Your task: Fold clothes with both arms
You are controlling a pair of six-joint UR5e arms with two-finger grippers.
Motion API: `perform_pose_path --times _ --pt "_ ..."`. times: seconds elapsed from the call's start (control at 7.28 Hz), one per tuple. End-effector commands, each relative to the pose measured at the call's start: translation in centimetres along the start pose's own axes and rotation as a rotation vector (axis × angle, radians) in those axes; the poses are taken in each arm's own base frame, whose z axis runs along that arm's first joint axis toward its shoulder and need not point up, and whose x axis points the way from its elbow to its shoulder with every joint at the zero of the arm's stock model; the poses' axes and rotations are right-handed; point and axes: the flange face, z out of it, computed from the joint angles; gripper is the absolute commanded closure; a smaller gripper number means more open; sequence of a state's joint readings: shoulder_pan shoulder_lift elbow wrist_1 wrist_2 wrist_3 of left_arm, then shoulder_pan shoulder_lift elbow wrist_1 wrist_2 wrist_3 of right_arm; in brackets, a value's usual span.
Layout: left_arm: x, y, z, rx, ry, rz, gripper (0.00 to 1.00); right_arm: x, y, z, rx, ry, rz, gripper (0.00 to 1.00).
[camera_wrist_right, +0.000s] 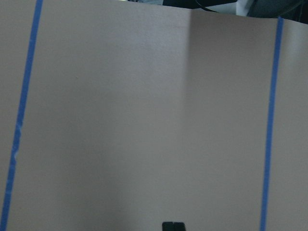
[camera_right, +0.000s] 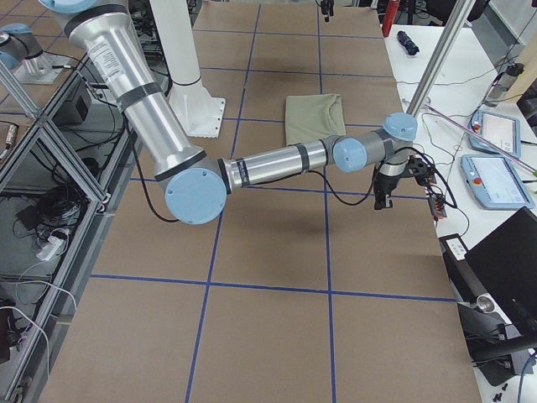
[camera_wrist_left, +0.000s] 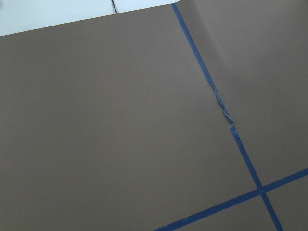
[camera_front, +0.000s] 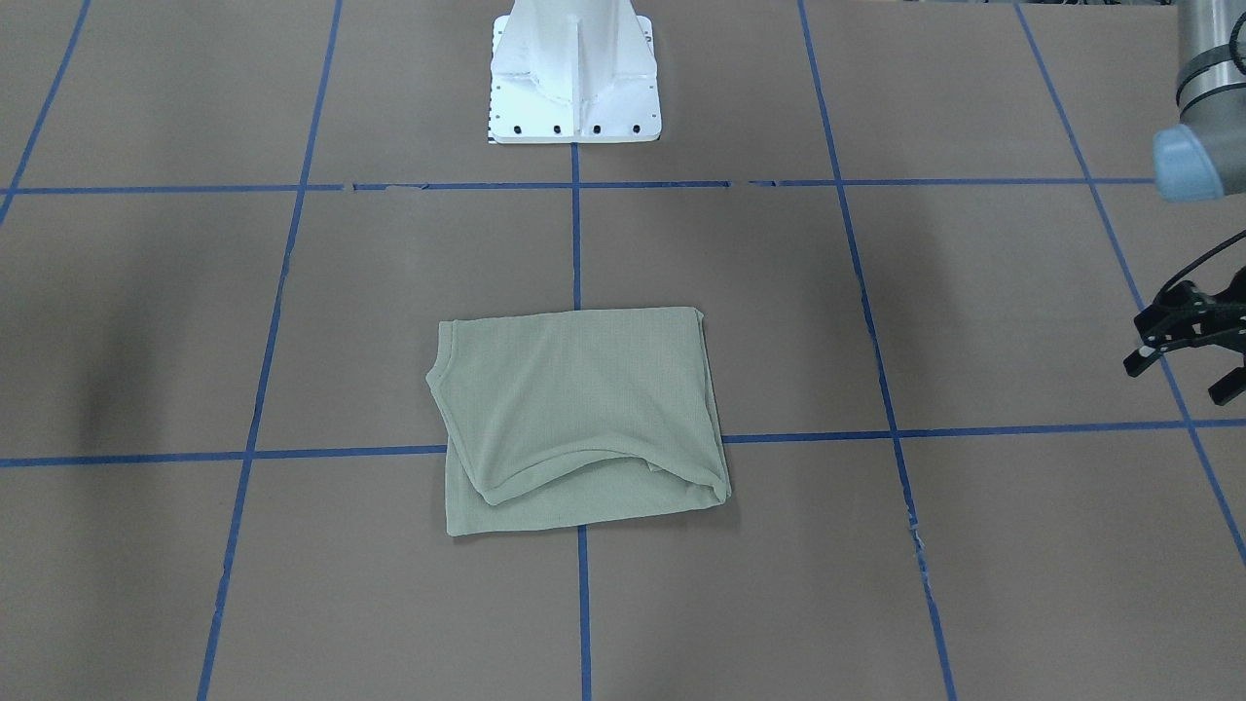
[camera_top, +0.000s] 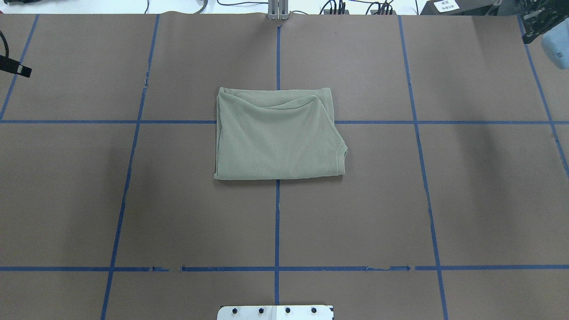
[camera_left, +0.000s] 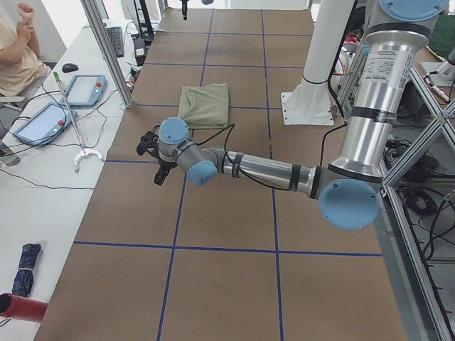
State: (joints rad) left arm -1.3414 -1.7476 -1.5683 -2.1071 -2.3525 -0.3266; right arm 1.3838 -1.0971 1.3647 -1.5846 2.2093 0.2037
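Note:
The clothes, one pale sage-green shirt (camera_front: 584, 419), lie folded into a flat rectangle at the table's middle, also seen from above (camera_top: 278, 138). Nothing touches the shirt. My left gripper (camera_front: 1180, 378) hovers far off to the shirt's side near the table edge, open and empty; only a black tip of it (camera_top: 13, 67) shows in the overhead view. My right gripper (camera_top: 538, 22) hangs at the opposite far corner. In the right wrist view its fingertips (camera_wrist_right: 173, 226) sit together with nothing between them. The left wrist view shows brown table, blue tape and a strip of white surface with a dark cable.
The white pedestal base (camera_front: 574, 78) stands at the robot's edge of the table. Blue tape lines (camera_top: 277, 222) grid the brown surface. Beyond the far edge are a white desk with tablets (camera_left: 85, 89), cables, aluminium posts (camera_left: 106, 50) and a seated person (camera_left: 18, 50).

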Motion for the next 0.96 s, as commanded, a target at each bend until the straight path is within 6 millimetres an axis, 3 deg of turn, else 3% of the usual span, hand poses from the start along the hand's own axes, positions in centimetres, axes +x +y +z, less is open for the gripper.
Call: perform_pose_path --times 0.0,0.14,0.27,0.41,0.69,0.82 --pt "-4.5 1.1 -7.2 -0.068 -0.077 0.014 0.00 8.4 5.6 -1.0 -0.063 0.014 -0.031 1.00" --pt "-7.0 2.9 -8.8 -0.086 -0.098 -0.017 0.00 10.8 9.1 0.5 -0.084 -0.032 0.009 1.00" --pt "-8.0 5.8 -8.0 -0.111 -0.082 -0.034 0.00 11.6 10.7 0.0 -0.075 -0.095 0.034 0.89" --pt "-8.0 6.2 -8.0 -0.104 -0.085 -0.028 0.00 12.4 13.0 0.5 -0.084 -0.090 0.061 0.02" --pt "-9.5 7.0 -6.8 -0.127 -0.087 -0.057 0.00 12.1 14.3 0.0 -0.074 -0.087 0.052 0.00" --pt "-9.3 6.8 -7.4 -0.115 -0.094 -0.051 0.00 11.7 14.2 -0.6 -0.061 -0.098 0.034 0.00"
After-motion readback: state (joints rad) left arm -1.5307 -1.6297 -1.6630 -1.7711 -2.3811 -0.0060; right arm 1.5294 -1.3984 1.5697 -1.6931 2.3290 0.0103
